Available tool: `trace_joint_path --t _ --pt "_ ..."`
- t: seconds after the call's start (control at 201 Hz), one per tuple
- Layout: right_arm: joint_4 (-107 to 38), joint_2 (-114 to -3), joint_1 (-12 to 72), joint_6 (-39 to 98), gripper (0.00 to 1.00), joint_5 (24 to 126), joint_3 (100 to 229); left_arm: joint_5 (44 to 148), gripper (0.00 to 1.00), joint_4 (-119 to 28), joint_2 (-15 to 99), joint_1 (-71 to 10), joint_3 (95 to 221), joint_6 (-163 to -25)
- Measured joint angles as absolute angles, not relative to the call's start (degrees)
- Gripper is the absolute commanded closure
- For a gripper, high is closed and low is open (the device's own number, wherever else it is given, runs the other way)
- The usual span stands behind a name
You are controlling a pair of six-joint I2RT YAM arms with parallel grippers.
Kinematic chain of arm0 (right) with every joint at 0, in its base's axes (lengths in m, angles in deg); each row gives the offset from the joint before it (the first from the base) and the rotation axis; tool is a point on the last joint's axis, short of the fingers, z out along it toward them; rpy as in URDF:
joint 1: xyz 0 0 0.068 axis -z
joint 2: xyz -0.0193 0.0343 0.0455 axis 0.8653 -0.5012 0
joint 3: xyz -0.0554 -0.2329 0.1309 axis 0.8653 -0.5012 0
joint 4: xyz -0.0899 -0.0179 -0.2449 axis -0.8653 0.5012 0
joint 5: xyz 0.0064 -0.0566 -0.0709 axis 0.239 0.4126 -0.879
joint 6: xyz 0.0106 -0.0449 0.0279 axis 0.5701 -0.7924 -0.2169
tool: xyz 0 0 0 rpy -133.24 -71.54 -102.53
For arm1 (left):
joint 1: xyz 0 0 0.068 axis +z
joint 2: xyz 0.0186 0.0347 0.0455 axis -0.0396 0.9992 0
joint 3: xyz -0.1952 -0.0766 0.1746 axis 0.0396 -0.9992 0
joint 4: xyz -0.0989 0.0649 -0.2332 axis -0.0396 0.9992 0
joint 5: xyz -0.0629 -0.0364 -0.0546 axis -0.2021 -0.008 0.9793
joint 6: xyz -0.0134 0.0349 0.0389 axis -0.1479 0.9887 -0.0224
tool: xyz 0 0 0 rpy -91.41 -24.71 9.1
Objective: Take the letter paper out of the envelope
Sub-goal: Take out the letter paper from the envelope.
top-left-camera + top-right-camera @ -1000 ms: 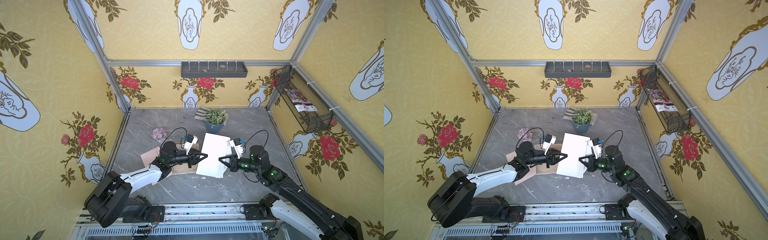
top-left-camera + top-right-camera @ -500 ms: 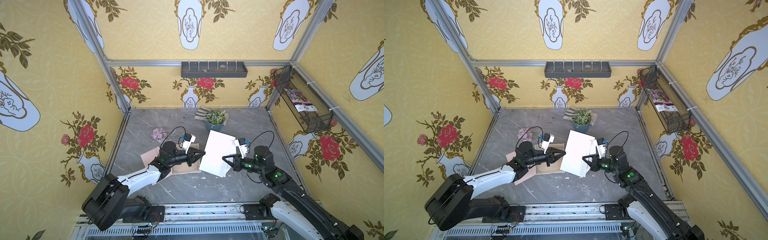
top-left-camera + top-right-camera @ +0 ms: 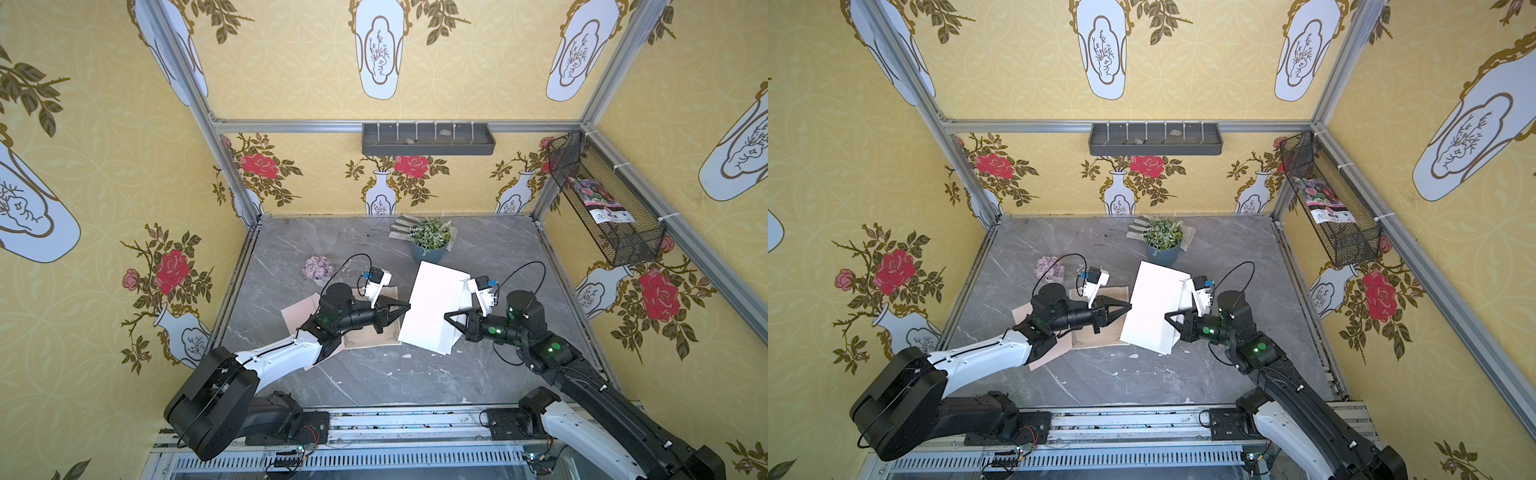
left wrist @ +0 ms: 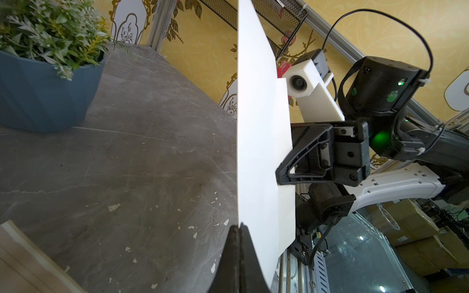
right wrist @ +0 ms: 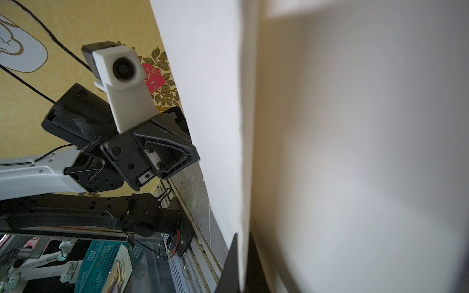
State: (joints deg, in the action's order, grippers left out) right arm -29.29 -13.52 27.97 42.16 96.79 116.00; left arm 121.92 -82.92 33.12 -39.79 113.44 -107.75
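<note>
Top views first: in both, the left pincer [image 3: 406,308] is closed to a point, its tip against one edge of the paper [image 3: 432,309]. The right pincer [image 3: 448,318] faces it from the opposite side, clamped on the paper's other edge. The white sheet hangs tilted between the two, clear of the worktop [image 3: 374,386]. The envelope [image 3: 370,337] is held up there with the paper; other stationery lies flat on the worktop beneath the left pincer. A pot [image 3: 430,249] stands beyond the paper, away from both pincers.

Left wrist view: the left pincer's fingers [image 4: 250,263] are pressed together, and the paper's [image 4: 256,126] edge runs straight into their tips. It looks nipped there, though the seam is too tight to be sure. Ahead of them, the right pincer [image 4: 279,177] grips the sheet's far edge. The pot [image 4: 38,101] stands off to one side on the worktop.

Right wrist view: the right pincer's fingers [image 5: 228,274] have a sheet edge sandwiched between them, holding the paper [image 5: 203,76]. Across the sheet, the left pincer [image 5: 187,157] meets the far edge, its tip hidden behind the paper.
</note>
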Motion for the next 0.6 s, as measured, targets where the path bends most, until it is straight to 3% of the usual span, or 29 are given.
trace_joint_path --t 0.597 --pt "-20.2 -7.7 31.1 39.8 1.0 93.9 119.0 114.6 1.0 -79.4 29.3 -36.7 111.4 -108.4"
